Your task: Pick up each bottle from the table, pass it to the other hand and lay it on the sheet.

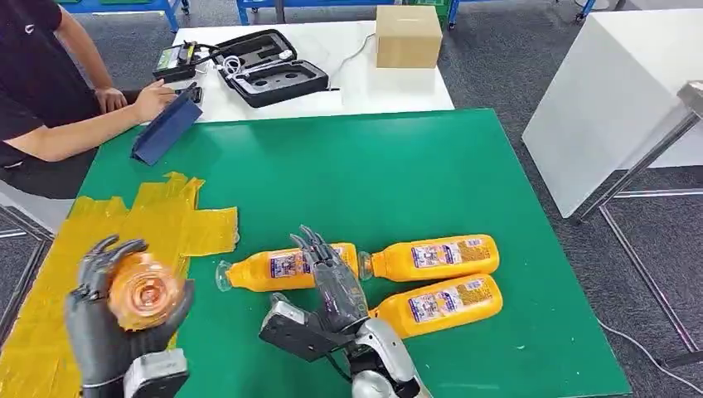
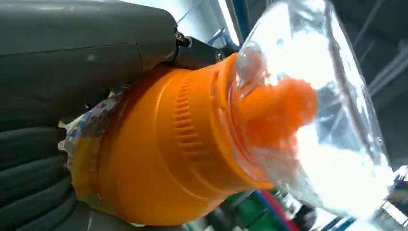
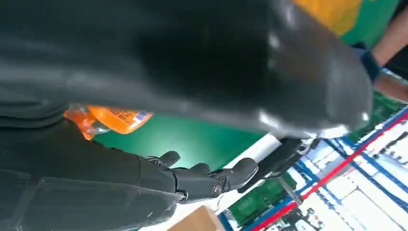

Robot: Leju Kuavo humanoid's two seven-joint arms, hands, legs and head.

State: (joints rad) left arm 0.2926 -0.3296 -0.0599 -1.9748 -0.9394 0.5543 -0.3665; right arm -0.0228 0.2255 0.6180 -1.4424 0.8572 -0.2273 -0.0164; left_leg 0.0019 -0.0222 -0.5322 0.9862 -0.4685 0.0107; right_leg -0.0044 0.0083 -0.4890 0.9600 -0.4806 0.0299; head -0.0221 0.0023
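- Bottles [image 1: 435, 257]: orange, blue-yellow printed labels, clear caps.
- Sheet [image 1: 157, 220]: yellow, at 9 o'clock.
- Table [image 1: 373, 174]: green.
- Hands [image 1: 332, 282]: dark grey.
- Box [image 1: 408, 36]: tan, 12 o'clock.

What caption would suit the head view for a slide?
Left hand holds a bottle over the yellow sheet; three bottles wait beside the open right hand.

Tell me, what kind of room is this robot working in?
Probably a robotics lab or test workshop: a green-covered table with taped yellow sheet, an open equipment case on a white bench, and a person working a tablet nearby.
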